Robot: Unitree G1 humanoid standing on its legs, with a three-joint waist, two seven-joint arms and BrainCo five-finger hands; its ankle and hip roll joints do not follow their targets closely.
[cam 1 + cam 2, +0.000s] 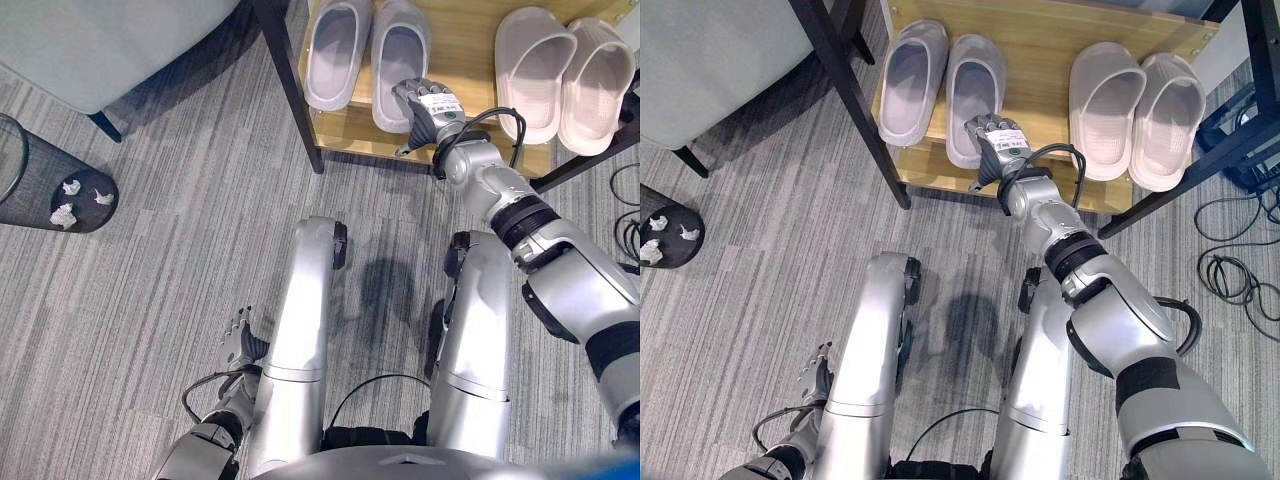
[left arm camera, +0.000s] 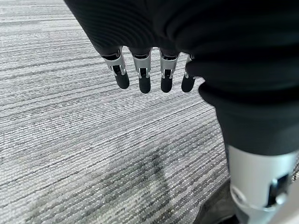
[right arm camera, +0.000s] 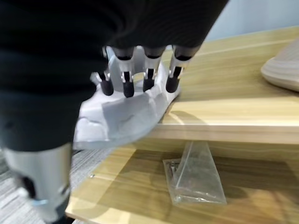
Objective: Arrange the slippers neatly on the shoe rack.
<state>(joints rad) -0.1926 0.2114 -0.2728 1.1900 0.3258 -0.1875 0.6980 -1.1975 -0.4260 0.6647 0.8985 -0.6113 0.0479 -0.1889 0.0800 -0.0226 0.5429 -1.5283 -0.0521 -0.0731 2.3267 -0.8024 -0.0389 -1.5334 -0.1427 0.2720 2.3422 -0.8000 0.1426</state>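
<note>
Right hand [image 1: 997, 140] reaches in over the front edge of the shoe rack [image 1: 1060, 40] and rests on the heel end of a grey slipper [image 1: 973, 85]; the right wrist view shows its fingers [image 3: 128, 86] spread and straight, the tips on top of the heel end, so it reads as a touch rather than a hold. That slipper lies with its long axis running from the front edge toward the back of the shelf, toe away from the robot, and its heel juts a little past the front edge. Its mate, the other grey slipper [image 1: 910, 80], sits just beside it toward the rack's left corner, angled slightly outward, so the pair is not quite parallel. A pair of beige slippers [image 1: 1135, 105] lies well apart near the right end of the shelf, clear of the arm. Squaring the touched slipper probably calls for a short push along its own axis. Little stands in the way; the black rack post [image 1: 855, 100] is on the far side of the mate. On the shelf below lies a clear plastic bag [image 3: 196, 175]. Left hand [image 1: 238, 340] hangs low over the carpet [image 2: 70, 140], fingers loosely straight, holding nothing. A black wastebasket [image 1: 45, 190] stands apart.
</note>
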